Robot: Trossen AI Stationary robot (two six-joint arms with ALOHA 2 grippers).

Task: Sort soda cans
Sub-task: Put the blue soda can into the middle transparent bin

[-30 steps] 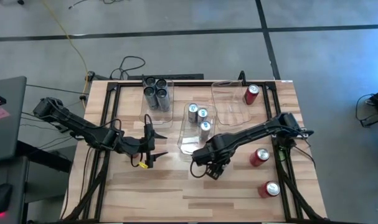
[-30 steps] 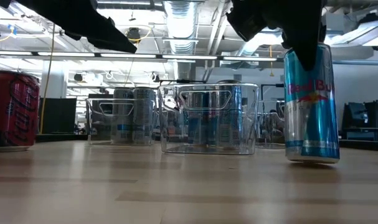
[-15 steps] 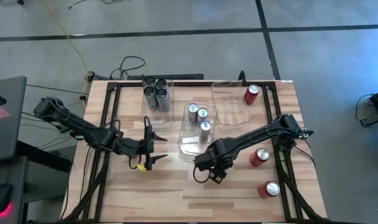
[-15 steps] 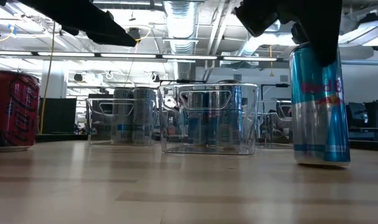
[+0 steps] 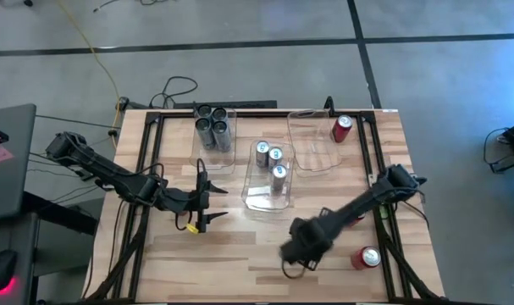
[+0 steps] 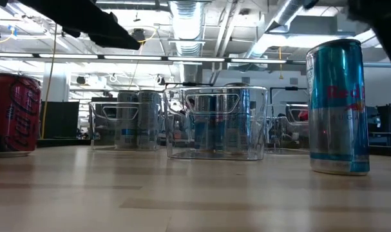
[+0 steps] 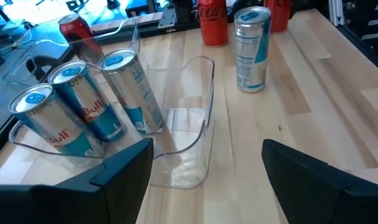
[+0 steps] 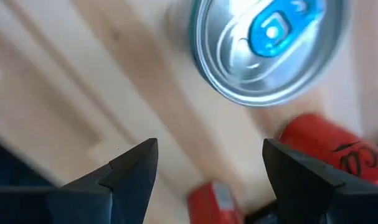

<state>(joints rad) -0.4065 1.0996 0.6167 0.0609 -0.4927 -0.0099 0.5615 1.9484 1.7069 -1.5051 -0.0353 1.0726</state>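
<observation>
Left to right on the wooden bench (image 5: 231, 250): the left gripper (image 5: 204, 202) hovers with its fingers spread wide and nothing between them. It's just beside the middle bin, so I'd say it's waiting its turn.

Behind it is a clear plastic rectangular bin (image 5: 229, 149) packed with dark grey metal soda cans (image 5: 212, 125). The middle clear bin (image 5: 257, 196) holds three slim silver-blue soda cans (image 5: 275, 154) at its far end, and the near end is bare. Looks like one colour per bin.

Then there's a loose silver-blue soda can (image 6: 339, 106) standing upright on the bench in front of the middle bin. The right gripper (image 8: 210, 155) is right above it, looking down on its lid, fingers apart and not touching it. Can't tell whether it's lining up a grab.

The third clear bin (image 5: 312, 146) is empty. A red soda can (image 5: 368, 257) stands near the bench's right front corner, unsorted. My guess: roughly two-thirds done.
</observation>
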